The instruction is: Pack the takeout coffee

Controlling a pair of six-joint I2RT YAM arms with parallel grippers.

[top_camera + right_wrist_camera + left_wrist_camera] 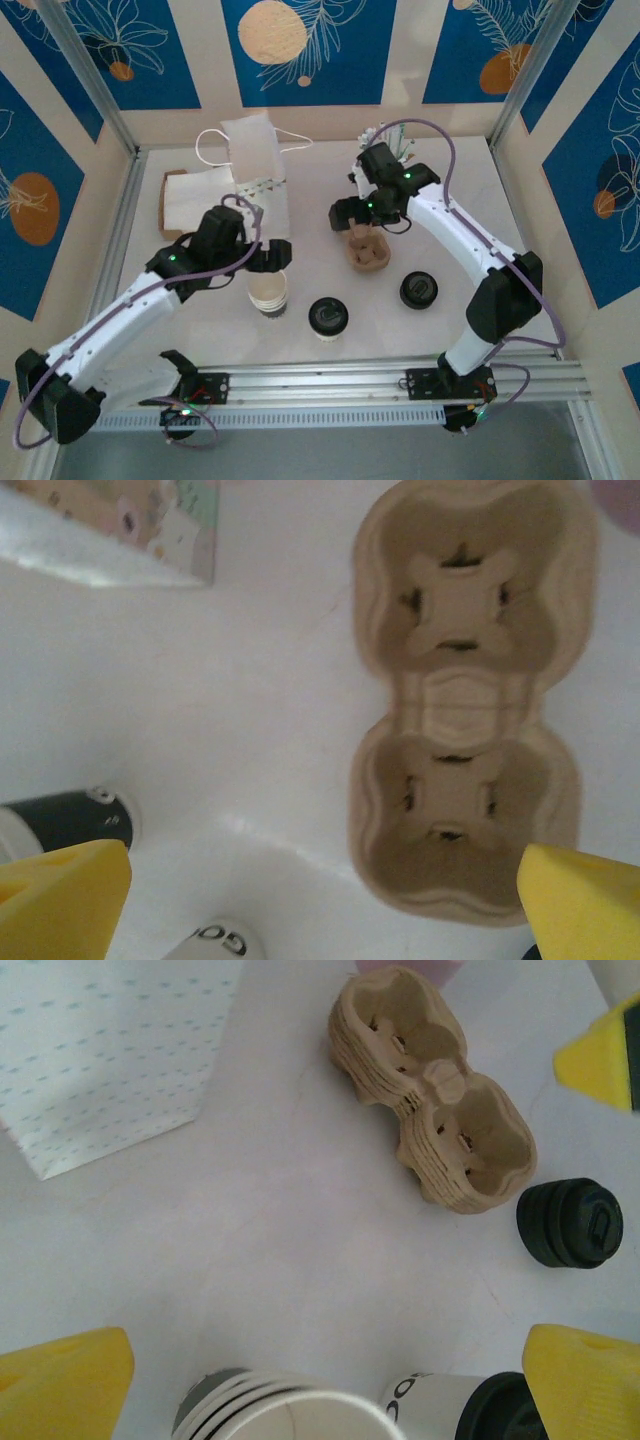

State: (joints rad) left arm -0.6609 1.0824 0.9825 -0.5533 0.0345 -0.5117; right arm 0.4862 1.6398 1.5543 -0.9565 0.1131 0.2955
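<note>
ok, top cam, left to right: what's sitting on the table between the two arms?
stack of paper cups → takeout coffee → cardboard cup carrier → loose black lid

Table point(320, 170), carrier point(367, 250), cup stack point(268, 293), lidded cup point(327, 317), lid point(418, 290), prob. bags point(250, 150)

Two arms reached over a white worktop point(320, 185) set with cups.
The left claw point(272, 258) hung over a stack of paper cups point(268, 295), and the right claw point(358, 222) over a cardboard cup carrier point(367, 252). The lidded coffee cup point(328, 317) stood between the stack and a loose black lid point(419, 290). A white paper bag point(250, 150) stood behind.
</note>
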